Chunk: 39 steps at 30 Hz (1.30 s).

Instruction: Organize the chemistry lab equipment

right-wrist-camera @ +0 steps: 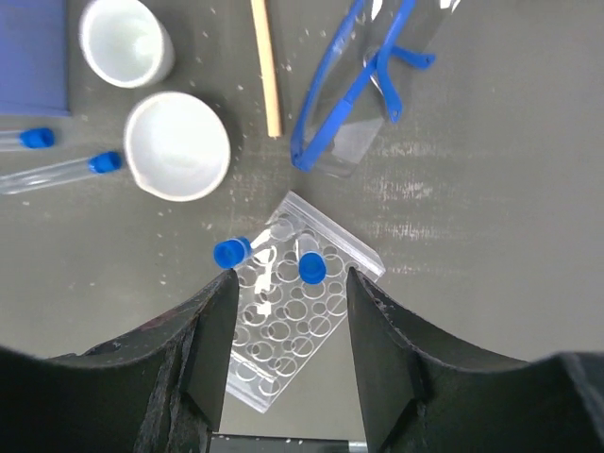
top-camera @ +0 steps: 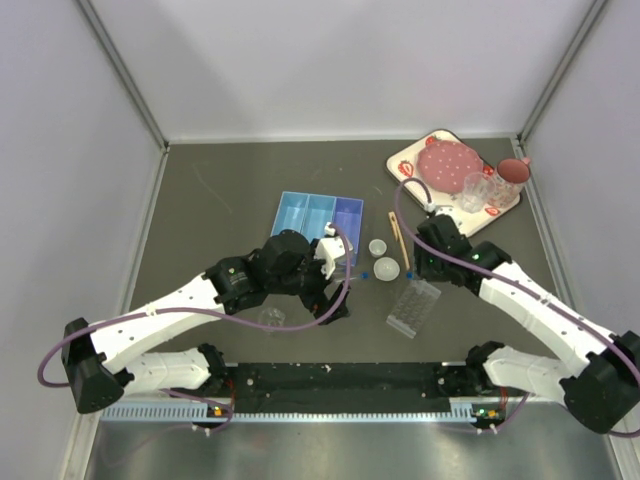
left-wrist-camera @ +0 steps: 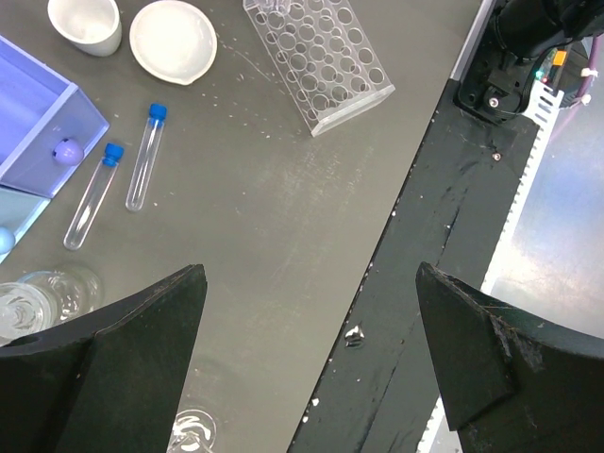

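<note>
Seating the loose tubes in the well rack [right-wrist-camera: 283, 349] looked like the step in hand. The right fingers [right-wrist-camera: 203, 359] hung over the rack, moderately parted and gripping nothing. Two capped tubes [right-wrist-camera: 311, 267] already sat in its wells, one upright and the other at the rack's edge, seemingly tilted. Two loose tubes [left-wrist-camera: 146, 156] lay side by side on the worktop [left-wrist-camera: 283, 217], just beside the blue organizer [left-wrist-camera: 38, 113] and near the white dishes [left-wrist-camera: 173, 40]. The left fingers [left-wrist-camera: 123, 349] were spread wide and empty above bare worktop, off to one side of those tubes.

Doing it well probably meant taking one tube at a time. The pair lay close together, so the fingers should straddle only the outer one, across its clear body rather than its blue cap, and close gently, since a round tube may roll or slip. Once lifted, it would need turning cap-up and lowering straight into a free well, clear of the occupied ones. The rack looked light enough to slide if nudged.
</note>
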Available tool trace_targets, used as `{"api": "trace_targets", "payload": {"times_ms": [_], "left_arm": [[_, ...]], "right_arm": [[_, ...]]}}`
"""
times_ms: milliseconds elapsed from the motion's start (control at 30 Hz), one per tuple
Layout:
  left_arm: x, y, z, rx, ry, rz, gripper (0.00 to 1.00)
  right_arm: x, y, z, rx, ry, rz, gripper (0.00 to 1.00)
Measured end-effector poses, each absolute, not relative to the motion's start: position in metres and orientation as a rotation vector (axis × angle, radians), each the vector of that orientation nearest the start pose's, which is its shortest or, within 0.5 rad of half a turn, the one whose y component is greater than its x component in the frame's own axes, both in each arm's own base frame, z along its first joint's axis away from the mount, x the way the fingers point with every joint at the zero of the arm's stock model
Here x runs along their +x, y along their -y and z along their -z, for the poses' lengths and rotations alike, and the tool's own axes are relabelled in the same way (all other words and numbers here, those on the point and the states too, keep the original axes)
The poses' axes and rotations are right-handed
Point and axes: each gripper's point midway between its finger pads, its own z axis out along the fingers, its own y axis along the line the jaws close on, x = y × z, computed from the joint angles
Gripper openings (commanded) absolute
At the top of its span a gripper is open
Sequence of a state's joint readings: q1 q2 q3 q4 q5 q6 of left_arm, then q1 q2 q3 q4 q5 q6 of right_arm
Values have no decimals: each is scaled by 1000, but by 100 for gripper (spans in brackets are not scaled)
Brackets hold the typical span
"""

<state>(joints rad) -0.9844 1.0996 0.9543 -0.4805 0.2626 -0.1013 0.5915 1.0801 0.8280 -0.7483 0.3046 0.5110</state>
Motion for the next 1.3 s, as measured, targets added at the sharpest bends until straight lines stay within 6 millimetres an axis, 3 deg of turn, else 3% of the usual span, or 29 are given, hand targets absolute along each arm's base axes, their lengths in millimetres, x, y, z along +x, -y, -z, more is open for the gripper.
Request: {"api": "trace_targets", "payload": {"times_ms": [133,267,500,933,1133,1300], "left_arm": [[139,295,-199,1122,-2030,857,98],[142,296,-203,1110,-2022,846,98],[145,294,-203,1100,-2028,826,98],[145,294,-203,1099,-2030,823,98],[145,294,-203,1099,-2030,823,98],[146,293,-202,1097,-2030,819,98]], "right_arm": [[233,-121,-142,-11,-2451,-101,49],[234,-131,-152,-53,-2433,-125,44],[231,-141,-128,-144,-2519,-68,28],[237,-149,-104,-194,-2579,-34,33],[238,-152,-98,-202,-2592,-30,29],[239,-152,-99,-207,-2588,-32,20]]}}
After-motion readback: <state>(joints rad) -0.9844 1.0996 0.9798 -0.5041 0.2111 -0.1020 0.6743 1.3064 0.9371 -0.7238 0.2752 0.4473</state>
